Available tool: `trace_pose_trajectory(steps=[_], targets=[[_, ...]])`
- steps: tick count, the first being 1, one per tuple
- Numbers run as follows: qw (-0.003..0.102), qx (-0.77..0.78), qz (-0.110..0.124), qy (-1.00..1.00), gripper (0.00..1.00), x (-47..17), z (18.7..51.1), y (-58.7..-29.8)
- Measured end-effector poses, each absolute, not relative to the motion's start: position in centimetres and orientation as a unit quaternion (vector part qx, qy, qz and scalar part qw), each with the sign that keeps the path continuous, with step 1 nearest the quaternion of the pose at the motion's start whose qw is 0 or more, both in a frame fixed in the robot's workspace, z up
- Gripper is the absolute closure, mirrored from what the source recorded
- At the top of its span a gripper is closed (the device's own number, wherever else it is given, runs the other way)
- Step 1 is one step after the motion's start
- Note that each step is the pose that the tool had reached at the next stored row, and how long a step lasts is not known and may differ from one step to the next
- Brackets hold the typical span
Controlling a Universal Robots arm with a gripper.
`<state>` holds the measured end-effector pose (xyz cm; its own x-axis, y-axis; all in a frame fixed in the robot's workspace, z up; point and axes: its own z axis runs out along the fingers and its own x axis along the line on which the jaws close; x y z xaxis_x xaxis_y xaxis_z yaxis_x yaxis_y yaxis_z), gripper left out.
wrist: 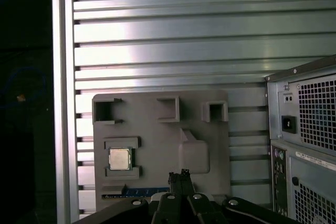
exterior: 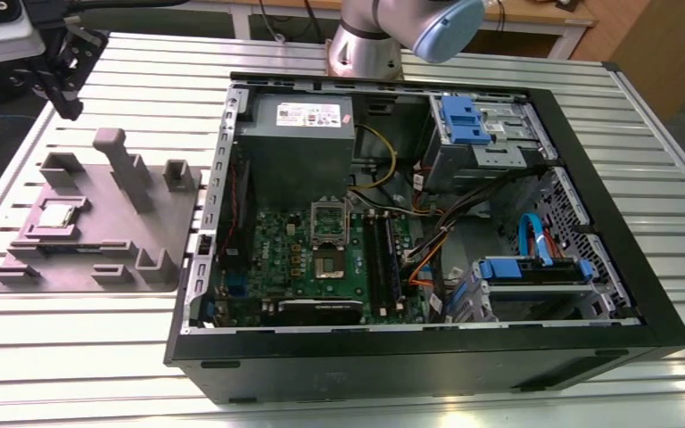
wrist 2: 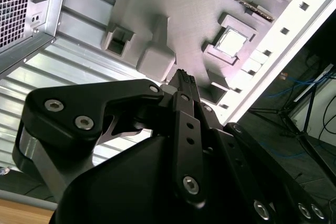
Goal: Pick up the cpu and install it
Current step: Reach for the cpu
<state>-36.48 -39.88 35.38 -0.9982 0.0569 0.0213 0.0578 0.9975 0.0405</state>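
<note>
A: What is everything resting on?

B: A slatted aluminium table [exterior: 81, 357]. In the exterior view an open black computer case [exterior: 438, 357] lies on it, with the green motherboard [exterior: 318, 259] inside and a grey power supply [exterior: 301, 134] next to the board. A grey fixture tray [exterior: 164, 223] sits on the table just beside the case, on the exterior view's left.

A: And the cpu?

B: The cpu [exterior: 57, 215] lies flat in a framed recess of that tray, on the side away from the case, with its shiny top up. It is well apart from the motherboard.

A: Where is the gripper?

B: The gripper [exterior: 69, 105] hangs high over the tray. It is apart from the cpu and touching nothing.

A: What does the second wrist view show?

B: The black linkage is in front. The fingertips [wrist 2: 182, 78] are drawn together with nothing between them. Beyond them is the tray, with a blocky post [wrist 2: 157, 59] standing on it. The cpu [wrist 2: 232, 42] sits in its recess, off to one side of the fingers' line. The vented rear of the case [wrist 2: 21, 3] shows at one corner.

A: And the first wrist view?

B: It looks straight down on the table slats and the tray [wrist: 157, 129]. The cpu [wrist: 119, 159] is square in its frame, beside the post. The narrow, empty gripper [wrist: 178, 174] pokes in near the tray's edge, not over the chip. The back of the case stands beside the tray.
</note>
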Motion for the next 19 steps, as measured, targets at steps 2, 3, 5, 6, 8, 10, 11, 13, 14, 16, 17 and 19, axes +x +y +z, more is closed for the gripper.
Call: trace_pose_trajectory(steps=[2, 3, 5, 6, 8, 10, 11, 13, 14, 16, 17, 19], targets=[[0.01, -0.029, -0.021, -0.999, 0.9, -36.6, 35.4, -39.9], [0.01, -0.029, -0.02, -0.999, 0.9, -36.7, 35.4, -39.9], [0.01, -0.029, -0.02, -0.999, 0.9, -37.0, 35.4, -39.9], [0.01, -0.029, -0.021, -0.999, 0.9, -37.0, 35.4, -39.9], [0.01, -0.029, -0.021, -0.999, 0.9, -37.1, 35.4, -39.9], [0.01, -0.029, -0.021, -0.999, 0.9, -37.2, 35.3, -39.9], [0.01, -0.029, -0.021, -0.999, 0.9, -37.2, 35.3, -39.9], [0.01, -0.029, -0.021, -0.999, 0.9, -37.5, 35.3, -39.9], [0.01, -0.029, -0.02, -0.999, 0.9, -37.6, 35.3, -39.9], [0.01, -0.029, -0.021, -0.999, 0.9, -37.6, 35.3, -39.9], [0.01, -0.029, -0.021, -0.999, 0.9, -37.6, 35.3, -39.9], [0.01, -0.029, -0.021, -0.999, 0.9, -37.7, 35.3, -39.9]])
